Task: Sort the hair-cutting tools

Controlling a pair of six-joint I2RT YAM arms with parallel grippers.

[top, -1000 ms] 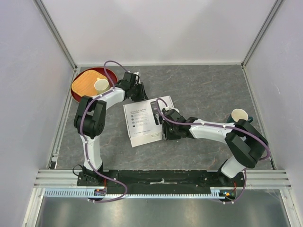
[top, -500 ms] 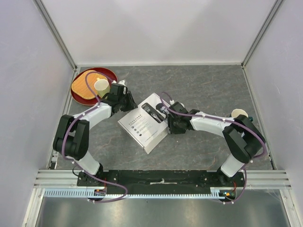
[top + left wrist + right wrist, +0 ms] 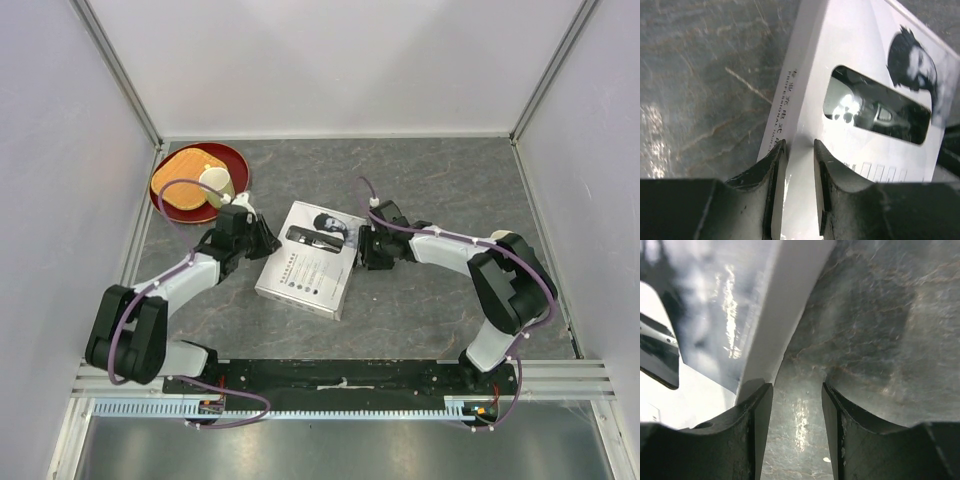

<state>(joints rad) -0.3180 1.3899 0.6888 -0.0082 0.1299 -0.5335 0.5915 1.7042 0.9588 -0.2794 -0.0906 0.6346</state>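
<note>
- The white box (image 3: 305,268) lies flat near the middle of the counter (image 3: 440,190), skewed to its edges, with one arm at each side.
- The clipper (image 3: 875,112) is inside that box. It shows through a long, round-ended window in the top as a dark body with silver glints.
- The left pincer (image 3: 799,150) is pressed against the box's left edge, and cardboard shows through the narrow gap between its scuffed black fingers (image 3: 755,180).
- The right pincer (image 3: 796,390) stands apart with only bare counter in its gap. One fingertip is against the box's right corner.
- A round red tray (image 3: 236,155) sits at the far left, near the left arm. It carries a wooden board (image 3: 180,172) and a pale cup (image 3: 215,180).
- The box is smooth, glossy card printed with a bearded portrait (image 3: 912,60) and small text.
- The counter is grey, veined like stone, and reflects light.
</note>
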